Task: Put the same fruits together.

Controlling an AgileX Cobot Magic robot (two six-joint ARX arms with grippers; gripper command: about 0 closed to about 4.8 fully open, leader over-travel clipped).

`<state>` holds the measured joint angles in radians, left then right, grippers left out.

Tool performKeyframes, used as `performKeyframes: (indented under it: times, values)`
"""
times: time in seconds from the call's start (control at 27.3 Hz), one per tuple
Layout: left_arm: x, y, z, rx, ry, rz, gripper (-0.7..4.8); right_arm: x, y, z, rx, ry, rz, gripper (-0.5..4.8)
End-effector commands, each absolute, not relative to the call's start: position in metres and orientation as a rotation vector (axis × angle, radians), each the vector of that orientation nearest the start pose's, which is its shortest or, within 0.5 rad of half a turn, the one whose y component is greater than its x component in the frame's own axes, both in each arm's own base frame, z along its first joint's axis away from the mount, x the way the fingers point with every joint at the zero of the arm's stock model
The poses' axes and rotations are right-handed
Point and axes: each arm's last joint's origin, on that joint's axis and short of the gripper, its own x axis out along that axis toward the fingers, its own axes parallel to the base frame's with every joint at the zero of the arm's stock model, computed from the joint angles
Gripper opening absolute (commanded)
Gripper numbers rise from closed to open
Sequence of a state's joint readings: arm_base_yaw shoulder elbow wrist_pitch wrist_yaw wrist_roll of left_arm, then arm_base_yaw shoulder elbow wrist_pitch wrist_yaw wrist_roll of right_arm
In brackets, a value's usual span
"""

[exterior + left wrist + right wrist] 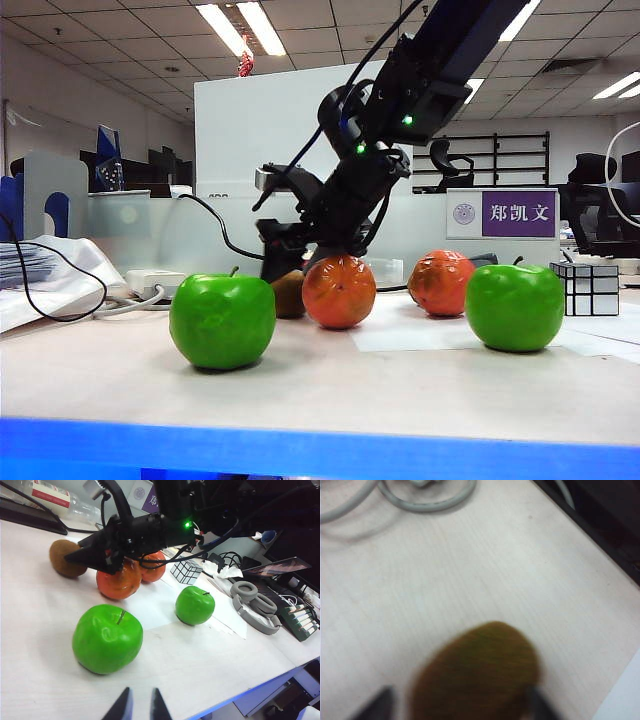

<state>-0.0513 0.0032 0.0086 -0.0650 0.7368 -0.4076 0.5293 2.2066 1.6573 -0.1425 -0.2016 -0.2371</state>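
The right tool (460, 700) is reaching down at the back of the bench (400, 385), with its two dark fingers (375, 705) standing apart on either side of the fuzzy brown kiwi (477, 672). I cannot tell yet if they are touching it. In the outside view the kiwi (288, 293) is sitting left of the middle, just behind and beside one orange-red fruit (339, 291).

The left tool (137, 707) is hanging low at the bottom edge of its own view, its fingertips nearly together and holding nothing.

The two green apples (222, 320) (514, 306) are sitting well apart – one lower left, one at the right. The second orange-red fruit (440, 281) is sitting near the first, right of the middle.

What could go wrong? The kiwi is not one of the matching fruits, so grabbing it may not be helping much. It is round and egg-like, so it could be slipping out if the fingers are squeezing off-centre. The arm is hanging right over the orange-red fruit and could be bumping it – round things roll.

The apples are shiny, hard-looking plastic with flat little faces and dark stems. The orange-red fruits are round and dimpled. The bench is pale, smooth wood grain.
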Motion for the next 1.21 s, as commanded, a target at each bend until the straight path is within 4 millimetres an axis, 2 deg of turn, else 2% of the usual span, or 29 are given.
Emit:
performKeyframes:
  times: [0.04, 0.22, 0.29, 0.37, 0.66, 0.81, 1.02, 1.21]
  values:
    - [0.088, -0.024, 0.162, -0.395, 0.203, -0.769, 0.62, 0.422, 0.255, 0.181, -0.334, 0.588, 0.784, 1.31]
    - [0.088, -0.024, 0.162, -0.395, 0.203, -0.768, 0.62, 0.423, 0.256, 0.182, -0.332, 0.576, 0.784, 1.03]
    - [0.088, -0.024, 0.162, -0.395, 0.203, -0.768, 0.62, 0.422, 0.256, 0.182, -0.332, 0.577, 0.784, 1.38]
    - [0.088, -0.024, 0.162, -0.395, 0.203, -0.768, 0.62, 0.423, 0.256, 0.182, -0.331, 0.574, 0.785, 2.16]
    - [0.088, -0.024, 0.162, -0.396, 0.205, -0.768, 0.62, 0.423, 0.261, 0.176, -0.33, 0.562, 0.795, 2.26]
    - [0.088, -0.024, 0.162, -0.396, 0.204, -0.768, 0.62, 0.425, 0.268, 0.167, -0.323, 0.574, 0.801, 2.82]
    - [0.088, -0.024, 0.161, -0.398, 0.212, -0.767, 0.62, 0.43, 0.282, 0.164, -0.306, 0.566, 0.809, 2.83]
    - [0.088, -0.024, 0.161, -0.399, 0.213, -0.77, 0.62, 0.433, 0.284, 0.165, -0.308, 0.564, 0.799, 2.77]
